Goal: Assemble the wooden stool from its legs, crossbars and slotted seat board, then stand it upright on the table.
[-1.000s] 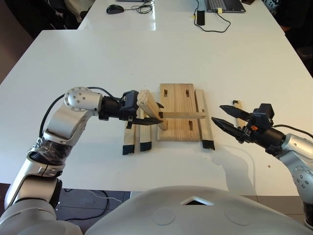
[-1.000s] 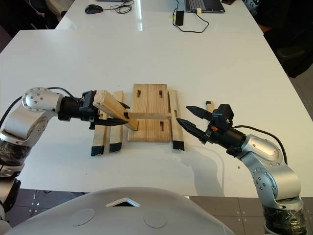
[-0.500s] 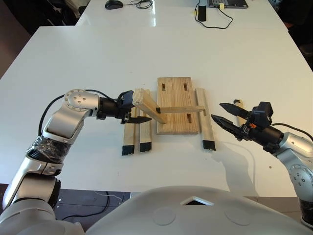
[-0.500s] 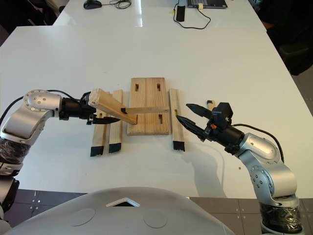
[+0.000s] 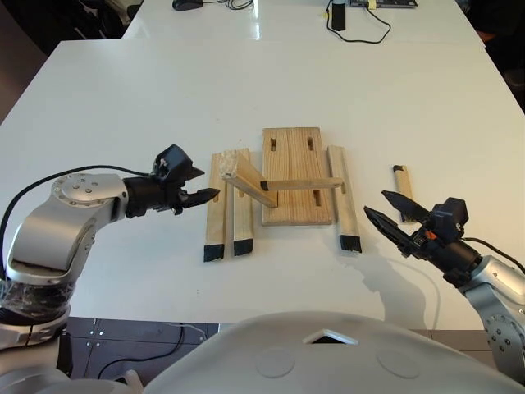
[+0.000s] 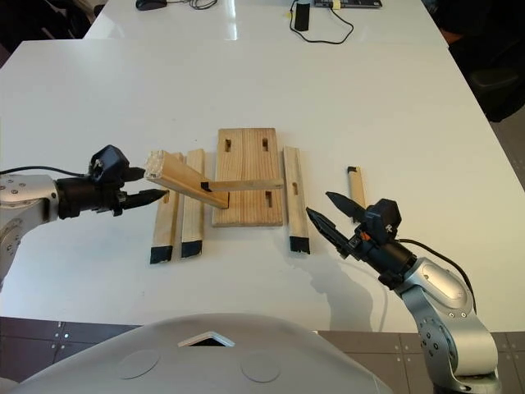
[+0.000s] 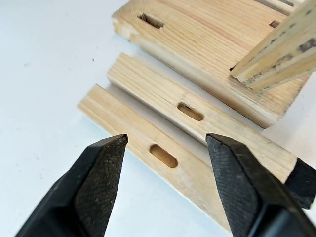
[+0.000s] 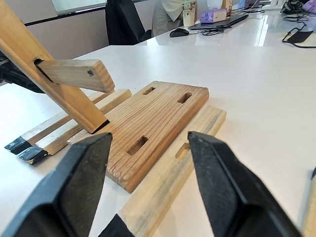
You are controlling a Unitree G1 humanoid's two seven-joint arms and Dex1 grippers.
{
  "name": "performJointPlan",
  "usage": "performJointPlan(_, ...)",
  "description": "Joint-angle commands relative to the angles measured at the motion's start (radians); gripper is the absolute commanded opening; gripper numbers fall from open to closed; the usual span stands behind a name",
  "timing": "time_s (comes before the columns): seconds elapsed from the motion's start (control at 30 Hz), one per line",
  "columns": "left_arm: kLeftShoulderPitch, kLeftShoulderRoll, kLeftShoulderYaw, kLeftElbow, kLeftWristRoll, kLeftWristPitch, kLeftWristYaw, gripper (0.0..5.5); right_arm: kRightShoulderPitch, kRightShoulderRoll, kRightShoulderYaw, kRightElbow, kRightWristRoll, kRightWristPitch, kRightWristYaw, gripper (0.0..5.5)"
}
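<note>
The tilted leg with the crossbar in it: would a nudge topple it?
Probably: the tilted leg rests on one end in a slot of the seat board, its crossbar sticking out in the air. It looks like stiff solid wood, so it should not bend.

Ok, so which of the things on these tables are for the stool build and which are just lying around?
For the stool: slotted seat board, tilted leg with a crossbar slotted into it, two legs lying left of the board, one leg right of it, loose crossbar farther right.
Lying about: mouse, cable, black adapter and laptop on the far table.
</note>
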Motion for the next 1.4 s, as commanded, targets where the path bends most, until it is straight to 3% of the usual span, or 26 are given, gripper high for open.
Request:
performJointPlan(0.03,0.042,0.040,0.016,0.007,-0.062,0.171,0.008,2.96,0.001,-0.001,0.012,-0.006,-0.031,-0.011,-0.015,2.82)
performJointPlan(0.37,-0.021,-0.010,0.102,0.025,-0.213,0.499,0.046,2.96,0.061,0.018,0.038,-0.040,-0.055,-0.017,-0.044,2.82)
performJointPlan(0.53,-0.008,-0.038,0.131,0.061,-0.299,0.506,0.143,2.96,0.061,0.004,0.044,-0.044,-0.052,-0.008,-0.041,2.82)
performJointPlan(0.73,0.017,-0.136,0.086,0.027,-0.321,0.506,0.304,2.96,-0.032,-0.019,0.019,-0.006,-0.060,0.008,-0.064,2.82)
performJointPlan(0.97,-0.027,-0.190,0.079,0.067,-0.323,0.505,0.402,2.96,-0.277,0.090,-0.178,0.158,-0.150,-0.049,-0.408,2.82)
performJointPlan(1.13,-0.021,-0.207,0.071,0.076,-0.343,0.506,0.449,2.96,-0.320,0.118,-0.199,0.256,-0.335,-0.156,-0.542,2.82)
performJointPlan(1.4,-0.023,-0.151,0.055,0.107,-0.356,0.503,0.482,2.96,-0.316,0.153,-0.179,0.302,-0.407,-0.223,-0.558,2.82)
